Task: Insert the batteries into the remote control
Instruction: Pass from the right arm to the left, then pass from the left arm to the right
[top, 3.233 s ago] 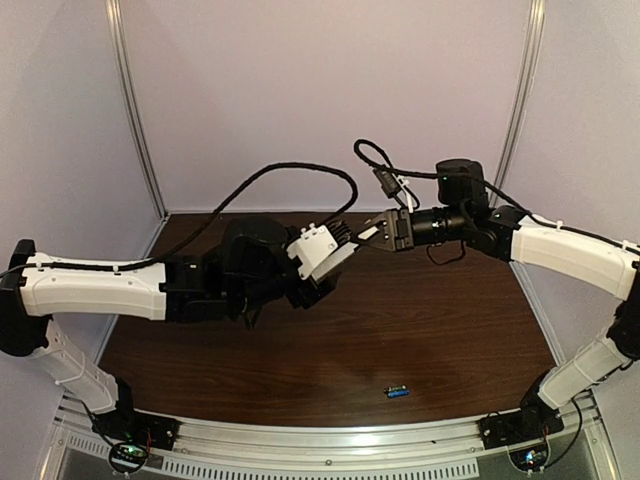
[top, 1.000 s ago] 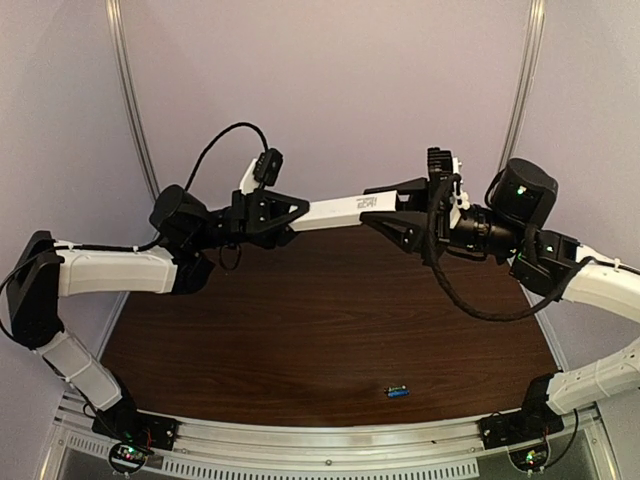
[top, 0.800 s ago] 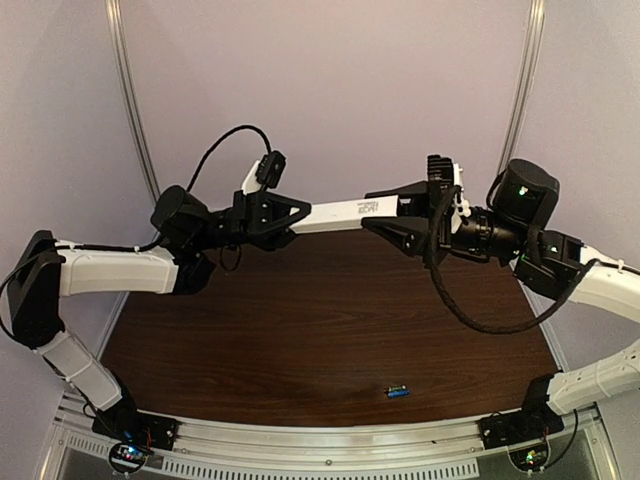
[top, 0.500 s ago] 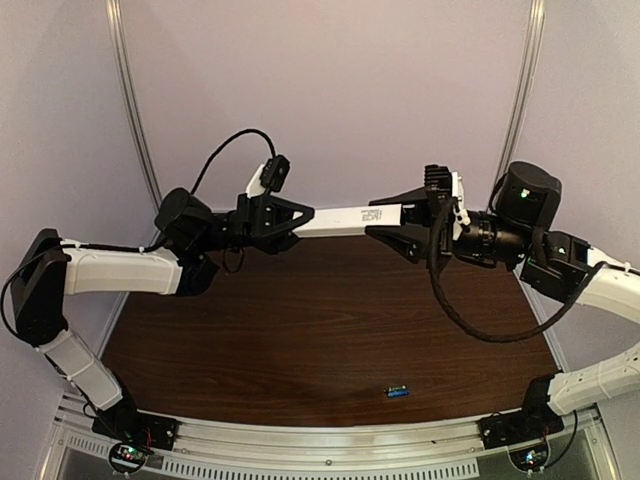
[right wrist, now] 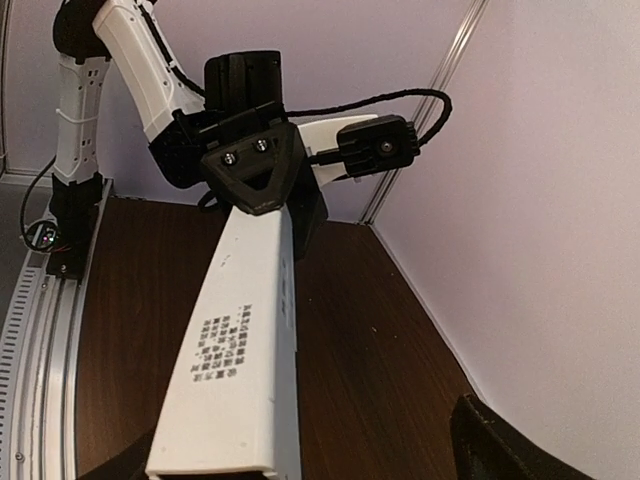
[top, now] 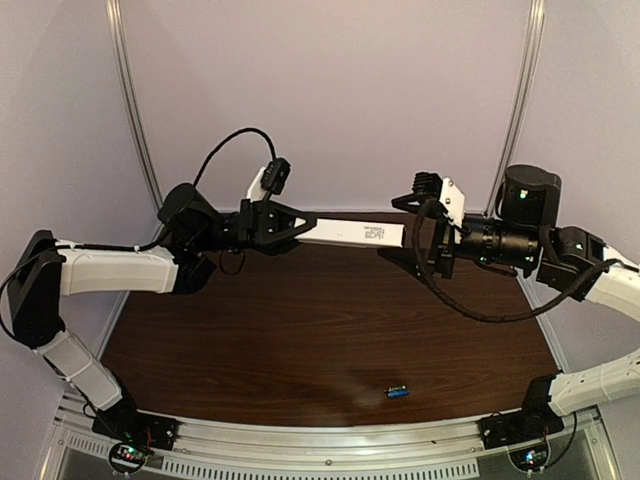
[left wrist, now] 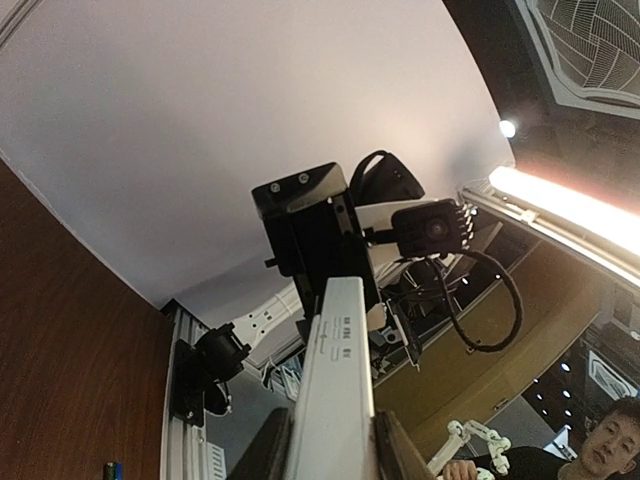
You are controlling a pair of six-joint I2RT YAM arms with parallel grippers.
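Top external: left gripper [top: 290,222] pinching remote control [top: 350,232] at 9 o'clock end; right gripper [top: 416,232] gaping around free end, holding nothing. I'm judging it light, rigid, slick; take long edges.

The slim white plastic remote bar [top: 350,232] looks smooth and matt. The dark brown wood-grain tabletop [top: 300,340] has a slight sheen.

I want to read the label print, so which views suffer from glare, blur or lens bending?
Top external: even light, but the wide lens bows the frame post and the near edge of the table. Left wrist: a light strip glares at right; the remote control goes soft near the lens. Right wrist: even light, print on the remote control visible but too soft to read.
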